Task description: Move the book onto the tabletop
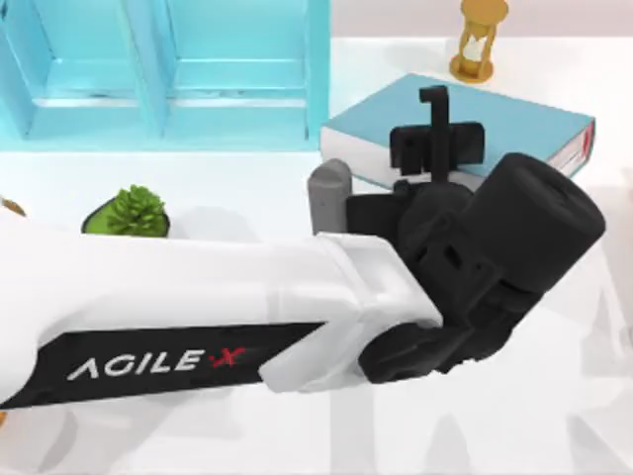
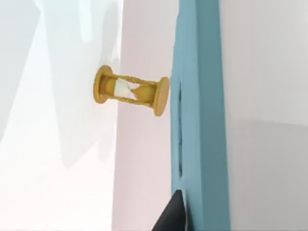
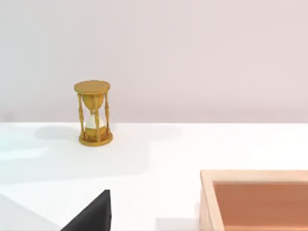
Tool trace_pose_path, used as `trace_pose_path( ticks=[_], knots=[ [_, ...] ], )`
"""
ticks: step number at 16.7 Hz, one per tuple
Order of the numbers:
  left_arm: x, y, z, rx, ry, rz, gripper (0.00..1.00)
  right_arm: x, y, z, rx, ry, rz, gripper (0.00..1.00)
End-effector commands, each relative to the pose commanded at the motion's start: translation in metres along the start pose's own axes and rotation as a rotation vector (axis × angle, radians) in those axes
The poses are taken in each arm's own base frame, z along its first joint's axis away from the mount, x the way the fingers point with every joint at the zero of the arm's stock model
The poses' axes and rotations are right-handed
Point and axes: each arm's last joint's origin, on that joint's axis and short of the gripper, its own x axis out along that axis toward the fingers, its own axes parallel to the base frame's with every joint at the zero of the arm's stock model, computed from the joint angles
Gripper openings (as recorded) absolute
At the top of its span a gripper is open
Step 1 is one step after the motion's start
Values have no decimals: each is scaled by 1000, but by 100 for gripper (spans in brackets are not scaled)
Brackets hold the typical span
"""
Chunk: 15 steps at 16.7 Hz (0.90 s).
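The book (image 1: 495, 124) is held above the white worktop (image 1: 554, 396), right of the blue cabinet (image 1: 168, 69) and just in front of the hourglass (image 1: 478, 40). The left end effector (image 1: 435, 134) grips its near edge. A potted plant (image 1: 129, 213) stands near the left side

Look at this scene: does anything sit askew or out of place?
Only mildly: the book is held above the tabletop, angled, not square to the cabinet. The hourglass and plant stand upright.
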Motion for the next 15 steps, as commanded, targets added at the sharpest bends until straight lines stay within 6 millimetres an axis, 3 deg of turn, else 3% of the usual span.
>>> trace_pose_path(
  ticks=[4, 7, 15],
  knots=[
    [-2, 58, -5, 38, -170, -15, 0, 0, 0, 0, 0, 0, 0, 100],
    [1, 84, 0, 78, -251, -43, 0, 0, 0, 0, 0, 0, 0, 100],
    [4, 93, 3, 98, -277, -48, 0, 0, 0, 0, 0, 0, 0, 100]
  ],
)
